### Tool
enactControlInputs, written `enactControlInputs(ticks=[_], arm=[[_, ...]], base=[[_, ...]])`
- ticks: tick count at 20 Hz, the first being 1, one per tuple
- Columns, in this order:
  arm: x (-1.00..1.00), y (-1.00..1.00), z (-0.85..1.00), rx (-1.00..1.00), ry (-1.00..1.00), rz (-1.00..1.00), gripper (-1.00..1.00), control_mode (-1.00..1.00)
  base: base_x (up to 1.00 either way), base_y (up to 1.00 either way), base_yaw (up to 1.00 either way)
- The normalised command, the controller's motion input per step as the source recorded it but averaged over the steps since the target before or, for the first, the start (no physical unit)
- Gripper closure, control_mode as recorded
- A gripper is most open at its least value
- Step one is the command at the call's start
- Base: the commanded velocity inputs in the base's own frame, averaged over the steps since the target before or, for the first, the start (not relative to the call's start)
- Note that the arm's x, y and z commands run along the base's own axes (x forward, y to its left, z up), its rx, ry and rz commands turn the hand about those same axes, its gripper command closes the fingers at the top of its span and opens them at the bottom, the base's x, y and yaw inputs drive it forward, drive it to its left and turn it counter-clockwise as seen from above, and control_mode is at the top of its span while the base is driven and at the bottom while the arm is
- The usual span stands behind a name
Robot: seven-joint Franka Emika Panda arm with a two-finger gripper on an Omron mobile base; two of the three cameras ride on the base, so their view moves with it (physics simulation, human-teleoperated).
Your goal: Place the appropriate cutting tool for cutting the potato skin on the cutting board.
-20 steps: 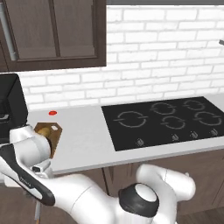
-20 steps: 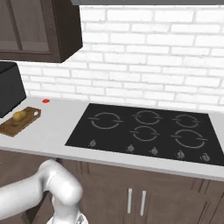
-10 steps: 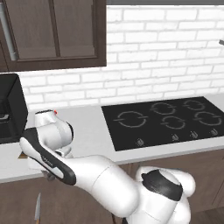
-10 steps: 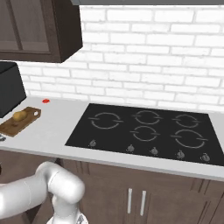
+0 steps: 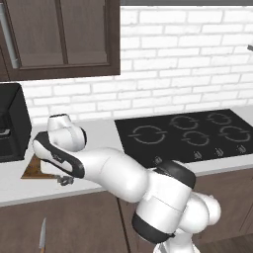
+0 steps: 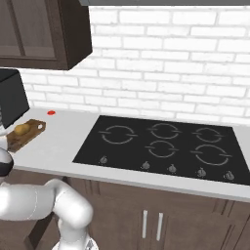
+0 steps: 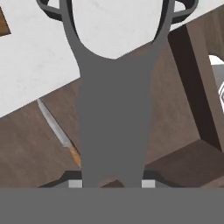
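One claw (image 7: 112, 181) — clamped on peeler (image 7: 114, 113); knife (image 7: 59, 133) below counter (image 7: 39, 65), potato (image 6: 21, 129) on cutting board (image 6: 30, 133).

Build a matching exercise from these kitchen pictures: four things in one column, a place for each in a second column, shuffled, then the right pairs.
Things:
1. peeler
2. knife
3. potato
4. cutting board

Places:
A. lying on the wooden board
B. on the counter beside the black appliance
C. down below the counter edge, in front of the cabinets
D. held in the gripper, close before the hand camera

Pairs: 1-D, 2-C, 3-A, 4-B
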Motion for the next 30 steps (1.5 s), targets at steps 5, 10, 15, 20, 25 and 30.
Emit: enactControlInputs(ticks=[5, 10, 15, 20, 25, 30], arm=[[0.53, 0.0, -0.03, -0.05, 0.0, 0.0, 1.0, -1.0], [0.45, 0.0, -0.18, -0.06, -0.02, 0.0, 1.0, -1.0], [0.49, -0.01, -0.11, -0.03, 0.0, 0.0, 1.0, -1.0], [0.51, 0.0, -0.04, 0.0, 0.0, 0.0, 1.0, -1.0], [0.15, 0.0, -0.23, 0.0, 0.0, 0.0, 1.0, -1.0], [0.07, 0.08, -0.31, 0.0, 0.0, 0.0, 1.0, -1.0]], base=[[0.0, 0.0, 0.0], [0.0, 0.0, 0.0], [0.0, 0.0, 0.0], [0.0, 0.0, 0.0], [0.0, 0.0, 0.0], [0.0, 0.0, 0.0]])
